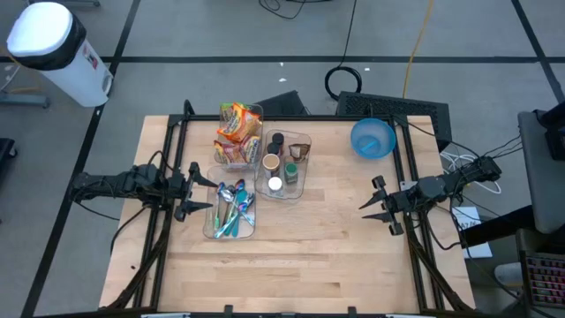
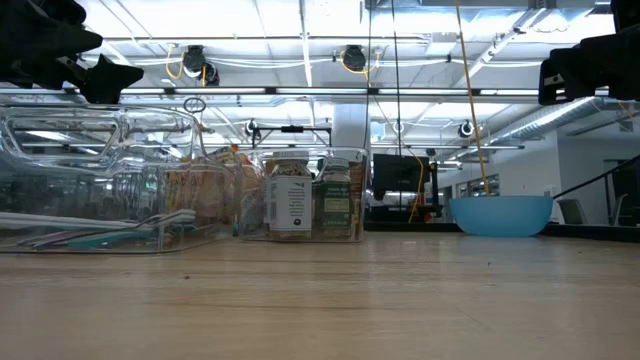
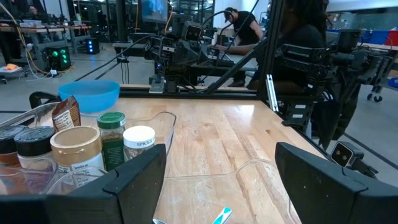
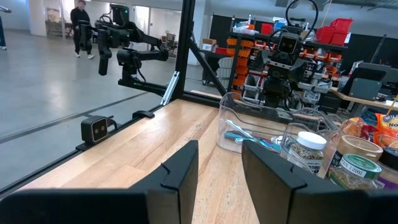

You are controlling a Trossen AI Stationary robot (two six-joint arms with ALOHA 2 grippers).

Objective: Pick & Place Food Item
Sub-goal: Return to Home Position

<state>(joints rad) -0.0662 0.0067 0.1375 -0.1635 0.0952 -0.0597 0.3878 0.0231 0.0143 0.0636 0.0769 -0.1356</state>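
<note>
Orange and yellow snack packets [image 1: 237, 132] stand in a clear bin at the far middle of the table. Beside it, a second clear bin [image 1: 305, 141] holds spice jars [image 3: 112, 138]. A blue bowl [image 1: 372, 138] rests on its base at the far right. My left gripper [image 1: 192, 190] hovers level and open at the table's left, beside a clear bin of cutlery [image 1: 231, 210], with nothing between its fingers. My right gripper [image 1: 381, 205] hovers level at the right with a narrow gap between its fingers [image 4: 219, 155], also holding nothing.
Black frame rails [image 1: 168, 150] run along the table's left and right sides under the arms. Bare wood [image 1: 300, 265] fills the near half of the table. A white canister [image 1: 53, 49] stands on the floor beyond the far left corner. A person [image 4: 79, 25] shows in the room.
</note>
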